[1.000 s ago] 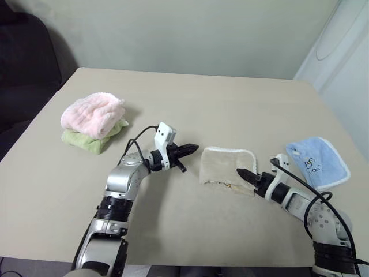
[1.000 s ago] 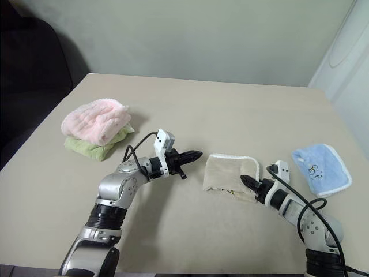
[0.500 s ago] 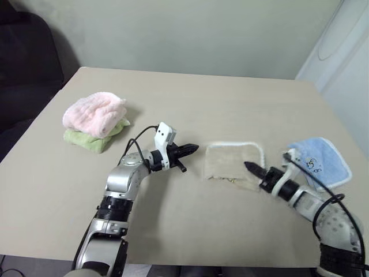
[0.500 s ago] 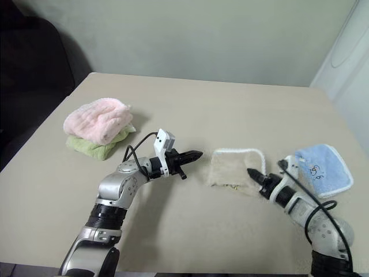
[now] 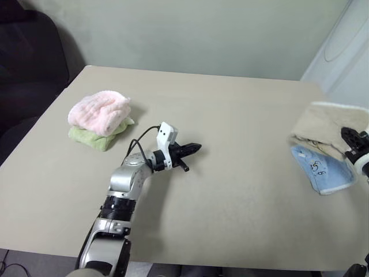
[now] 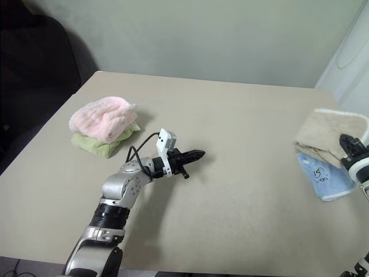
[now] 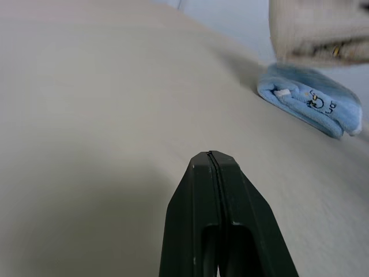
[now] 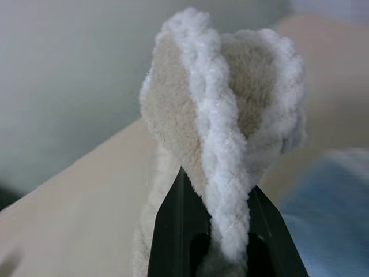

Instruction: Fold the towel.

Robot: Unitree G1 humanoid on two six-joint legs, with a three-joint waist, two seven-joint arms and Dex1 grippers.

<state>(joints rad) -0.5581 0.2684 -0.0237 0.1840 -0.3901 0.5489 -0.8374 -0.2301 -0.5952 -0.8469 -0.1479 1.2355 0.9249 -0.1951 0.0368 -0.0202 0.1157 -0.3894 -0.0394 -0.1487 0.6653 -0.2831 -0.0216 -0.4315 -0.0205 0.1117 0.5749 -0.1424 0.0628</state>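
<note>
Looking over the table (image 5: 230, 115), I see the towel (image 5: 328, 124) lifted at its right edge above the blue cloth (image 5: 323, 170), pinched in my right gripper (image 8: 216, 190); my left gripper (image 5: 193, 149), fingers pressed together, hovers mid-table

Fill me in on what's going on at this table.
The right claw is shut on the folded beige towel, holding it lifted above the light-blue cloth at the table's right edge. The left claw hovers shut and empty over the middle. Pink and green cloths sit stacked far left.
</note>
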